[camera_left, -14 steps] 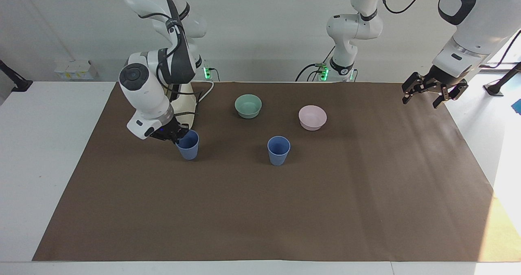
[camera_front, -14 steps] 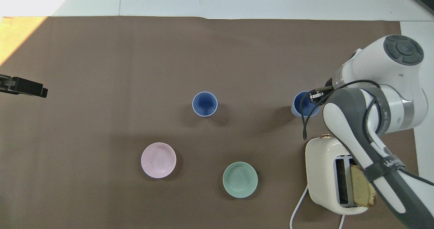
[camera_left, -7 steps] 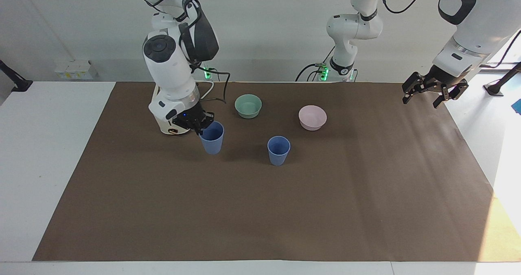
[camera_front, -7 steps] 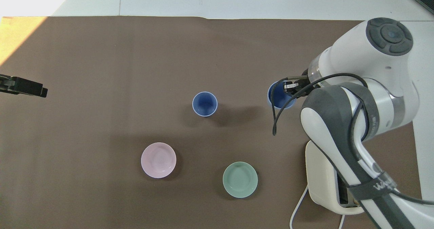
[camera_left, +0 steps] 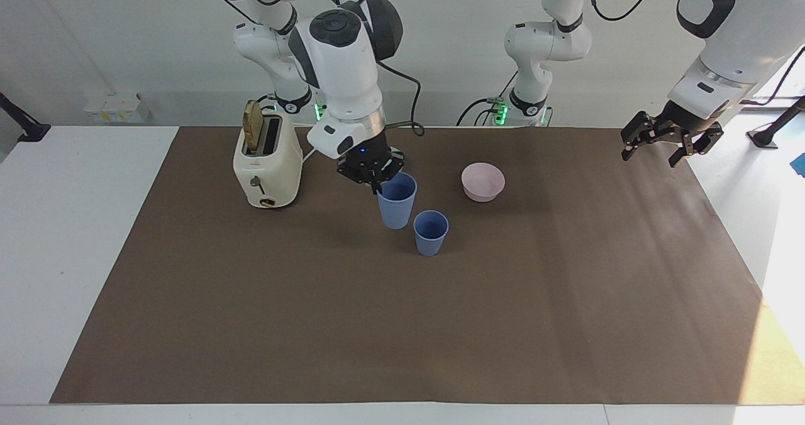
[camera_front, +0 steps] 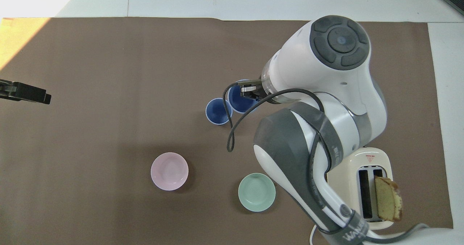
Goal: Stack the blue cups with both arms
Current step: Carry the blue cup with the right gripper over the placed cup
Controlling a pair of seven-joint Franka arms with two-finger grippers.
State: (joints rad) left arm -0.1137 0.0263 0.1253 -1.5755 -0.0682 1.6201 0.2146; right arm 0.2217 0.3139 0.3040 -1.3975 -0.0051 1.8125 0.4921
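Black right gripper fingers pinch the rim of one blue cup, held above the mat mid-table, just beside the second blue cup standing there. Left gripper waits, fingers spread and empty, over the table's edge at the left arm's end.

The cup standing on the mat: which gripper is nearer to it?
Right. The right gripper holds the other cup just beside the standing cup; the left gripper waits at the mat's edge.
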